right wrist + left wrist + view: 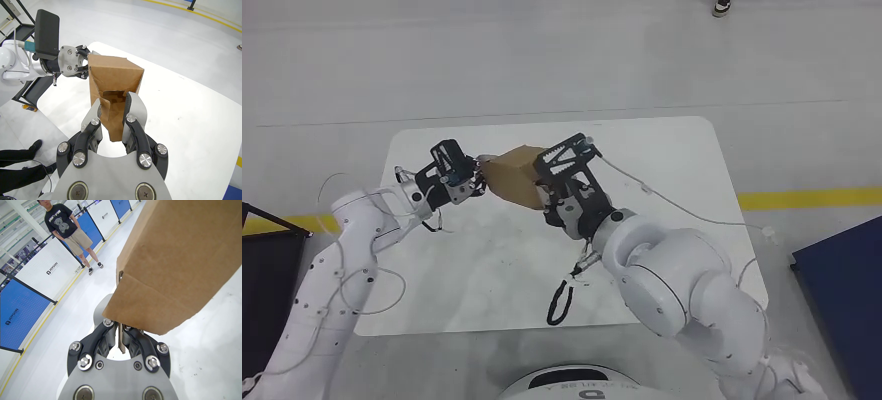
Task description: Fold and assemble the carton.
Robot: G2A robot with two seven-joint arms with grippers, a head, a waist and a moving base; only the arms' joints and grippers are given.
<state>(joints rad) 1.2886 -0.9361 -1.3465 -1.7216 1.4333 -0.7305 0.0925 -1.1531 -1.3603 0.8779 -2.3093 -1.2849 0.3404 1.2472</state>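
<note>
- Between the fingers of the left gripper (118, 326), a thin cardboard flap is sitting edge-on. The jaws are pinching it tight, with no gap showing on either side.
- Just beyond those jaws, the carton (170, 266) is rising away as a plain brown sleeve, with one creased corner running along it.
- At the right gripper (113, 103), the jaws are standing on either side of the carton's open end. They are gripping the cardboard there, with a fair width of folded flap between the pads.
- Beside one right finger, a short flap is bending inward. Which panel each pad is pressing, I cannot tell.
- Ahead of the right jaws, the carton is stretching out as a rectangular tube. Its far end is going into the left jaws, so it is spanning the two grippers.
- Below both sets of jaws, the white table (662, 170) is lying apart from the carton, which appears to be hanging clear of it and touching only the fingers.
- Behind the right jaws, near that arm, a black cable loop (560, 300) is hanging or lying over the table; I cannot tell which.
- Farthest out, past the table's edge, a yellow line (812, 198) is running across the grey floor.
</note>
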